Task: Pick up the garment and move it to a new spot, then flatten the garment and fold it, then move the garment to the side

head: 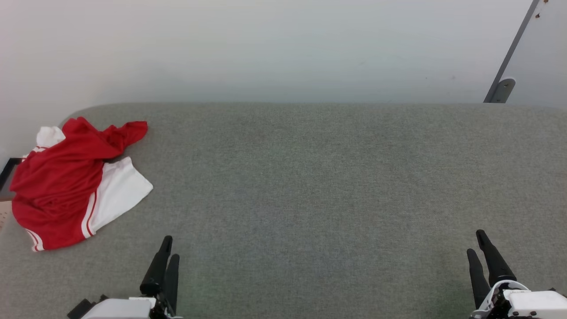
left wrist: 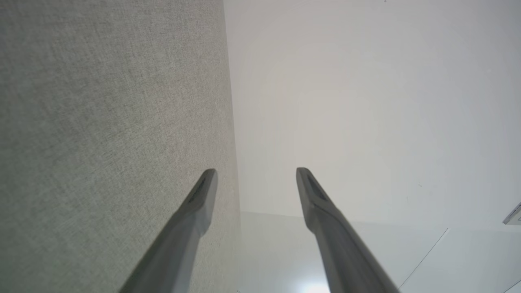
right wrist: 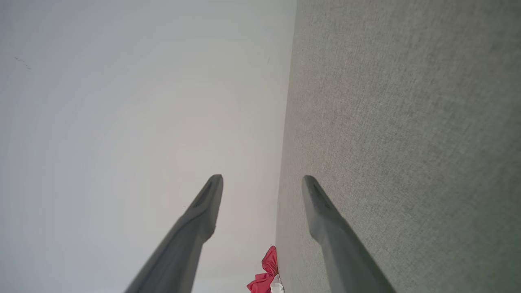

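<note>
The garment (head: 66, 181), a red jersey with white sleeves and red-white striped trim, lies crumpled at the far left of the grey felt table (head: 310, 186); part of it hangs over the left edge. Its chest lettering is hidden in the folds. A small piece of the garment (right wrist: 265, 276) peeks in at the bottom of the right wrist view. My left gripper (head: 169, 249) hovers at the lower left, just right of the garment and apart from it, open and empty (left wrist: 256, 173). At the lower right my right gripper (head: 477, 243) is far from the garment, open with nothing between its fingers (right wrist: 262, 181).
A white wall (head: 266, 44) rises directly behind the table's far edge. A grey metal bracket (head: 502, 88) leans at the back right. A dark frame and a beige perforated edge (head: 4, 212) show beside the table's left rim.
</note>
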Available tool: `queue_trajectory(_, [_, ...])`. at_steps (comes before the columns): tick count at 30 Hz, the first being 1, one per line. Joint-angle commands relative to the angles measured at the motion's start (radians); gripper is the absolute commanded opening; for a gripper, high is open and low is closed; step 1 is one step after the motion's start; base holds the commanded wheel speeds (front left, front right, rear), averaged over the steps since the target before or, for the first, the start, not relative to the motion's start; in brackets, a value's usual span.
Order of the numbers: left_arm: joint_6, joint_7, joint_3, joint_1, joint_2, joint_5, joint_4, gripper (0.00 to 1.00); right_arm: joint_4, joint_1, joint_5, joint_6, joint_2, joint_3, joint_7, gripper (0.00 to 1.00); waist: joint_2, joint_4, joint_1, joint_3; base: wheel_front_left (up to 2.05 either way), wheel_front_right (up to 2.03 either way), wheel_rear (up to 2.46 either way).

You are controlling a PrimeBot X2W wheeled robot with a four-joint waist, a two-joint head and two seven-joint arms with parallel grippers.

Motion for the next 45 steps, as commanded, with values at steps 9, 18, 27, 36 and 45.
queue_trajectory(9, [0.011,-0.040,-0.032,-0.023,0.011,0.044,-0.062,1.00,-0.023,-0.049,-0.029,0.000,-0.015,0.038,-0.035,1.00,0.0000,-0.001,0.0000,-0.001,0.00,0.00,0.00])
queue_trajectory(18, [0.024,-0.083,-0.063,-0.026,0.033,0.118,-0.087,1.00,-0.022,-0.067,-0.094,0.000,-0.044,0.082,-0.083,1.00,0.0000,0.000,0.0000,-0.003,0.00,0.00,0.00])
queue_trajectory(27, [0.055,-0.126,-0.099,-0.029,0.081,0.259,-0.102,1.00,-0.008,-0.095,-0.222,0.000,-0.090,0.137,-0.128,1.00,0.0000,-0.002,0.0000,-0.007,0.00,0.00,0.00])
queue_trajectory(36, [0.095,-0.163,-0.130,-0.028,0.125,0.438,-0.116,1.00,0.025,-0.121,-0.427,0.000,-0.114,0.156,-0.164,1.00,0.0000,-0.006,0.0000,-0.012,0.00,0.00,0.00])
queue_trajectory(45, [0.122,-0.193,-0.154,-0.025,0.155,0.626,-0.134,1.00,0.041,-0.135,-0.643,0.000,-0.103,0.135,-0.183,1.00,0.0000,-0.010,0.0000,-0.014,0.00,0.00,0.00])
